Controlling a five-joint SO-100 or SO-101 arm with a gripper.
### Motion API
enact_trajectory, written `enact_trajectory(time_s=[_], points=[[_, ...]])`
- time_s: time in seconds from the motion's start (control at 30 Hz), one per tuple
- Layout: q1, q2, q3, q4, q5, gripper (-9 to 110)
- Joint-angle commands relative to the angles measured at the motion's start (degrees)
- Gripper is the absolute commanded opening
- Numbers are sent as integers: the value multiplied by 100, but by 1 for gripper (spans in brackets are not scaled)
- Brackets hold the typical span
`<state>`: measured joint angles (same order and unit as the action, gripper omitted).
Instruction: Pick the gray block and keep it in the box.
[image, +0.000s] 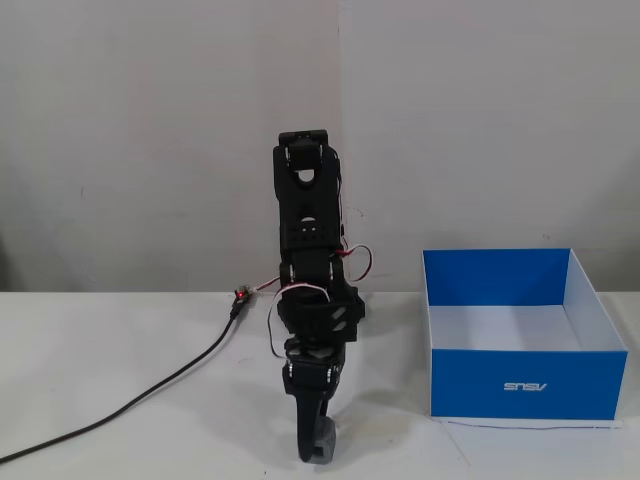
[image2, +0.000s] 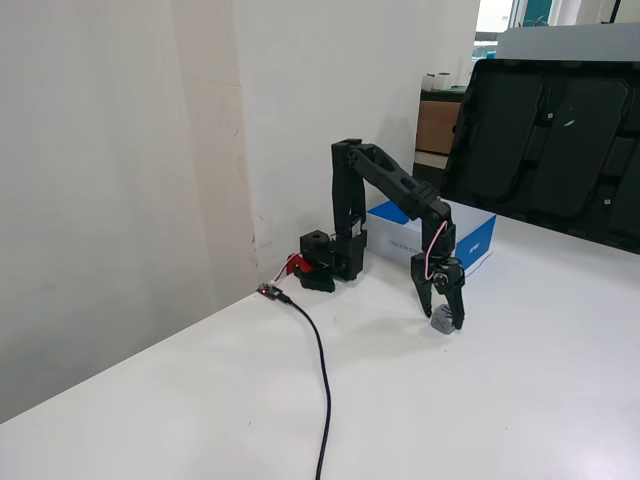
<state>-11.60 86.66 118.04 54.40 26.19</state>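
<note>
Black cable (image: 130, 405) runs across the counter (image: 120, 340) at left. Arm reaches down mid-frame, tool (image: 314, 452) at counter level, its 2 fingers straddling the gray block (image: 325, 449); in a fixed view (image2: 446, 318) they sit close around it, firm grip unclear. Block rests on counter, well left of the box (image: 520, 385).
</note>
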Motion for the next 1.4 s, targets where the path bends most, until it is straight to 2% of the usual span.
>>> enact_trajectory(time_s=[0.0,0.4,0.5,0.6,0.97,1.37], points=[[-123,79,-360,-185,53,24],[-158,-9,-396,-290,18,22],[-158,-9,-396,-290,18,18],[-132,-9,-396,-308,35,8],[-105,290,-422,-334,-53,4],[-615,1371,-1661,932,-809,5]])
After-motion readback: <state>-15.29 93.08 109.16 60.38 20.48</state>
